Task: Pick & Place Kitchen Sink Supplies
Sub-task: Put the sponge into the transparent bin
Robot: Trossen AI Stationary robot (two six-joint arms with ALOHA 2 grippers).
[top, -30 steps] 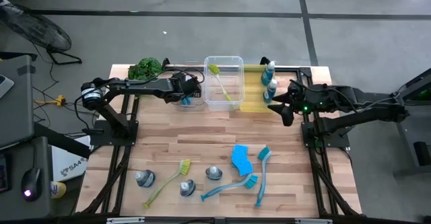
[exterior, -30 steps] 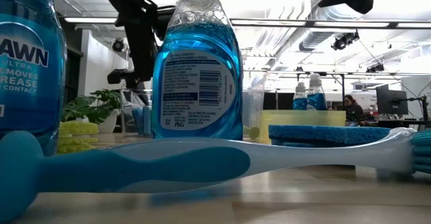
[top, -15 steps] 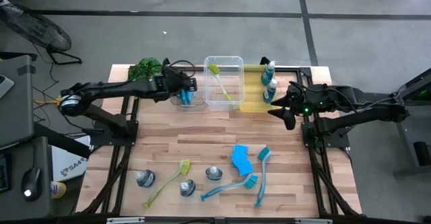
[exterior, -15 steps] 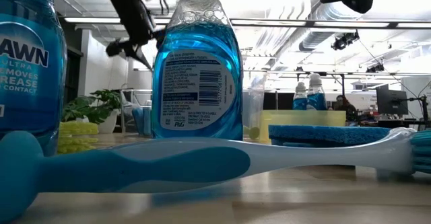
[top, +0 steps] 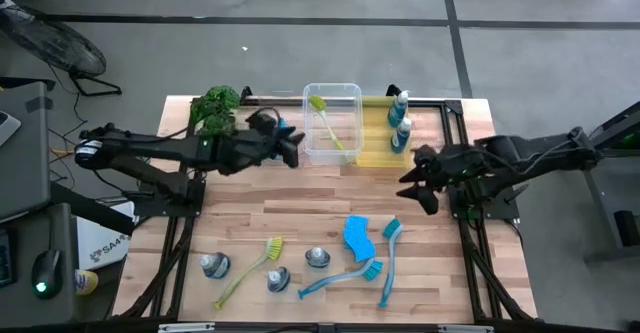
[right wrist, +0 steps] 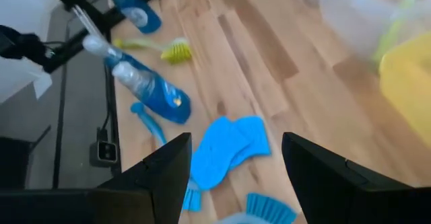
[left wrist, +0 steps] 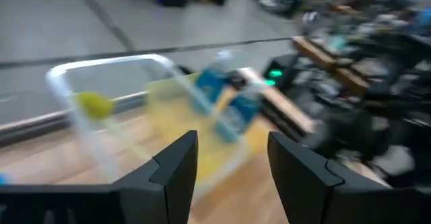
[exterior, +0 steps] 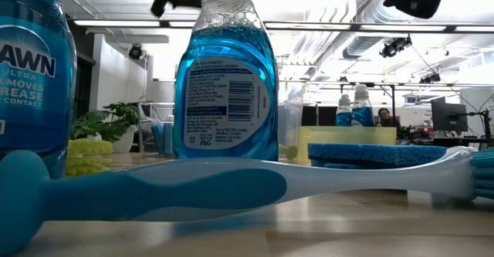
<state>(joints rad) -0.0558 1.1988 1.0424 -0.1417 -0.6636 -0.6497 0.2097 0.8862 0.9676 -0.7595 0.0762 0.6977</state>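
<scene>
Near the table's front lie a blue sponge [top: 358,236], two blue brushes [top: 388,260] [top: 338,279], a yellow-green brush [top: 250,268] and three blue-liquid bottles [top: 213,265] [top: 278,279] [top: 318,258]. Another yellow-green brush [top: 325,118] leans inside the clear bin [top: 310,151]. Two bottles [top: 401,118] stand in the yellow bin [top: 375,153]. My left gripper [top: 290,147] [left wrist: 232,150] hovers open and empty just left of the clear bin. My right gripper [top: 415,180] [right wrist: 236,150] hovers open and empty near the yellow bin's front right corner, looking down toward the sponge [right wrist: 222,153].
A green leafy plant [top: 215,103] sits at the far left corner behind my left arm. Bare wood [top: 300,203] stretches across the table's middle between the bins and the near cluster. In the low view a bottle [exterior: 226,79] and a blue brush handle [exterior: 193,187] fill the foreground.
My left gripper has risen from beside the clear bin and swung its fingers toward the table's right, while that arm's elbow has pulled back to the left. My right gripper has drifted toward the near edge and tipped down toward the sponge and brushes.
</scene>
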